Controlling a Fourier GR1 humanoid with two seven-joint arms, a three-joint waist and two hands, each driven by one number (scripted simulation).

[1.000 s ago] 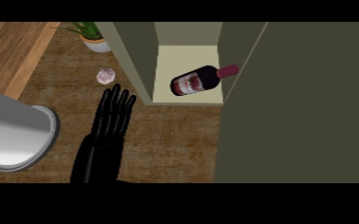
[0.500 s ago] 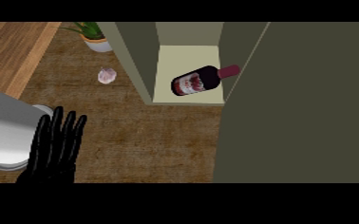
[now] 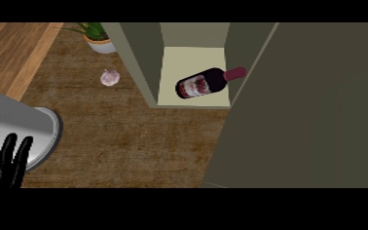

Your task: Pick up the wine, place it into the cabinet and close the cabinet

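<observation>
– Inside the cabinet (image 3: 141,63), on its pale floor, the wine bottle (image 3: 207,82) lies on its side, label up, with the red cap pointing at the right-hand wall. Does that count as placed?

– I'd judge so. Nothing grasps it, and it rests within the walls. What remains is the last step, closing up. The cabinet door (image 3: 302,107) stands swung wide, filling the right of the head view.

– Which hand takes it?

– Hard to say. Only the left hand (image 3: 14,158) shows, low at the left edge, well apart from the cabinet, its fingers straight, released and holding nothing. The right hand is out of sight, so I cannot tell its state.

– What does the next move call for, then?

– A hand has to reach the door's free edge and swing it across the opening. I'd watch the cap: it sits close to the door side, and I cannot tell whether it would clear.

– Anything in the way on the tabletop (image 3: 129,136)?

– A small pinkish bulb, perhaps garlic (image 3: 109,77), lies left of the cabinet, a potted plant (image 3: 97,36) behind it, and a grey rounded vessel (image 3: 32,126) just beside the left hand. None sits near the door.
</observation>
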